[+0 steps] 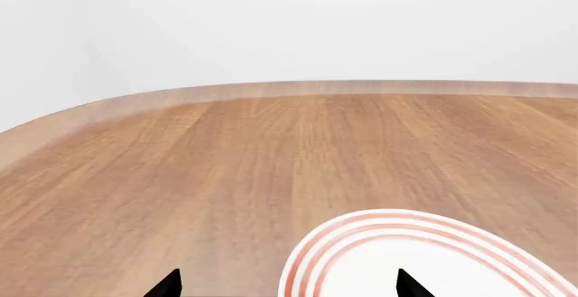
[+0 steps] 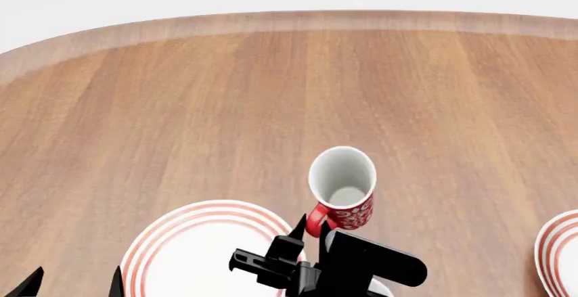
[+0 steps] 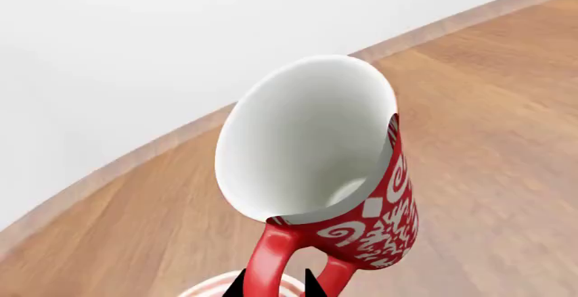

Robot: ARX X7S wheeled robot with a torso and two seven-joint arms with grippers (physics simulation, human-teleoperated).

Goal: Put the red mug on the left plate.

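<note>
At the far left of the head view the left gripper [image 2: 72,282] shows only as two black fingertips, set well apart with nothing between them, so it stands open. In the left wrist view the same two tips [image 1: 172,285] straddle the rim of the left plate [image 1: 307,263], one tip over bare wood and the other over the plate's white middle.

The left plate [image 2: 153,249] lies on the wooden table [image 2: 181,107], its red rings plain round the rim. Just right of it, the right gripper [image 2: 313,228] grips the red mug [image 2: 348,206] by its red loop handle; in the right wrist view the black fingertips [image 3: 242,285] close on either side of the handle of the mug [image 3: 380,222]. The mug is tilted, its white inside facing the head camera, and sits beside the plate's right edge rather than over its middle.

At the far right, the edge of a second ringed plate [image 2: 553,253] shows, well apart from the mug.
</note>
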